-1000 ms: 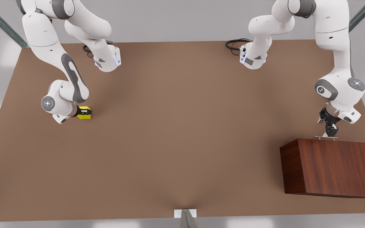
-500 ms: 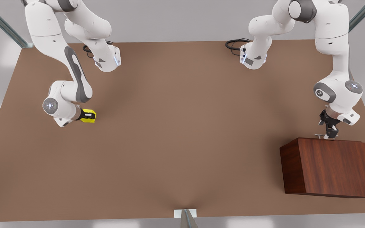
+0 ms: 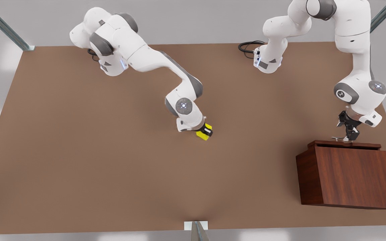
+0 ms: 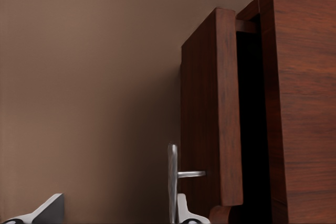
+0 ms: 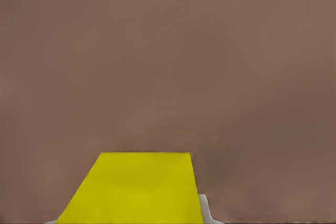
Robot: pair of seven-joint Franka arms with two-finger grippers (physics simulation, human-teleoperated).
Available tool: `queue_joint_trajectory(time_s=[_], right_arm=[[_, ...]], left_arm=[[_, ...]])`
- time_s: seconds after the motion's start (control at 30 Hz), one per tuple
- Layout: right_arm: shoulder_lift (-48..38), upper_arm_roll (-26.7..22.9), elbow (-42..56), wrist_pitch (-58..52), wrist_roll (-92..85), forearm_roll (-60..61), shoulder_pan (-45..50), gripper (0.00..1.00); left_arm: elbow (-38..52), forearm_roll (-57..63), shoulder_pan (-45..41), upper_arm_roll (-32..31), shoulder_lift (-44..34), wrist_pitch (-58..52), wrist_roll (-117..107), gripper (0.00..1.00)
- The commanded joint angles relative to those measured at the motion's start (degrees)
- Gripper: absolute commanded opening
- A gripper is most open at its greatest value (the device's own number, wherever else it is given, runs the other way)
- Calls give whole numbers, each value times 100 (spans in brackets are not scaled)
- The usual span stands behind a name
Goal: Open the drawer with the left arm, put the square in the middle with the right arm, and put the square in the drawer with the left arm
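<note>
Right, the left gripper [image 3: 348, 138] is down at the silver bar handle [image 3: 338, 138] of the drawer [image 3: 343, 144], over on the front view's right, and its fingers are wide open, with one fingertip hooked behind that bar. The drawer sits a little way out of the big wooden box [image 3: 350, 175]; from the left wrist view you can see the drawer front [image 4: 212, 114] standing off the box [image 4: 304, 103] with a dark gap between them, and the handle [image 4: 173, 174] just beside a pale fingertip [image 4: 184, 211].

Over near the centre of the brown tabletop [image 3: 112, 160], the right gripper [image 3: 203, 130] is clamped on the square [image 3: 204, 132], a small bright yellow cube with a dark finger across each side. The arm reaches out long from its base at the far edge, wrist tipped down. Whether the cube touches the table or hangs just above it, I can't tell from here. In the right wrist view the square [image 5: 134, 190] sits between the fingers, with bare brown surface [image 5: 168, 56] beyond it. The cube and the drawer are well apart.
</note>
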Motion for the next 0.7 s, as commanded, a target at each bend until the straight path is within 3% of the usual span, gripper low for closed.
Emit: queue_joint_trajectory(time_s=[0.0, 0.1, 0.13, 0.17, 0.33, 0.4, 0.43, 0.53, 0.57, 0.6, 0.63, 0.67], right_arm=[[155, -8, 167, 8, 164, -4, 21, 68], [656, 36, 405, 527, 877, -21, 258, 74], [665, 36, 422, 544, 912, -21, 267, 83], [665, 36, 431, 544, 1140, -13, 285, 100], [402, -8, 141, 456, 1132, -21, 487, 100], [-301, -87, -202, 404, 1097, 14, 417, 100], [-749, -122, -210, -342, 1009, -39, 215, 100], [-2593, -122, -2221, -783, -2607, -100, -1155, 100], [-2999, -140, -2381, -1264, -3804, -188, -1752, 100], [-3377, -140, -2355, -2215, -5115, -347, -3009, 100], [-3492, -332, -2109, -2566, -6021, -381, -3574, 100], [-3685, -815, -2048, -3294, -7197, -687, -3565, 100]], left_arm=[[-37, -15, 3, 11, -17, -35, 0, 100], [-195, -15, -6, 46, -175, -123, 0, 100], [-301, -15, -6, 55, -245, -123, 0, 100], [-441, -15, -6, 125, -377, -123, -9, 100], [-907, -6, -14, 318, -834, -316, 9, 100], [-1030, -6, -14, 389, -957, -413, 9, 100], [-1039, -6, -14, 406, -984, -492, 44, 100], [-1127, 20, -23, 634, -1405, -860, 53, 100], [-1127, 38, -32, 661, -1555, -1054, 44, 100], [-1083, 152, -119, 679, -1818, -1335, 9, 100], [-864, 328, -155, 679, -1880, -1660, -9, 100], [-277, 721, -356, 670, -1872, -2440, 17, 100]])
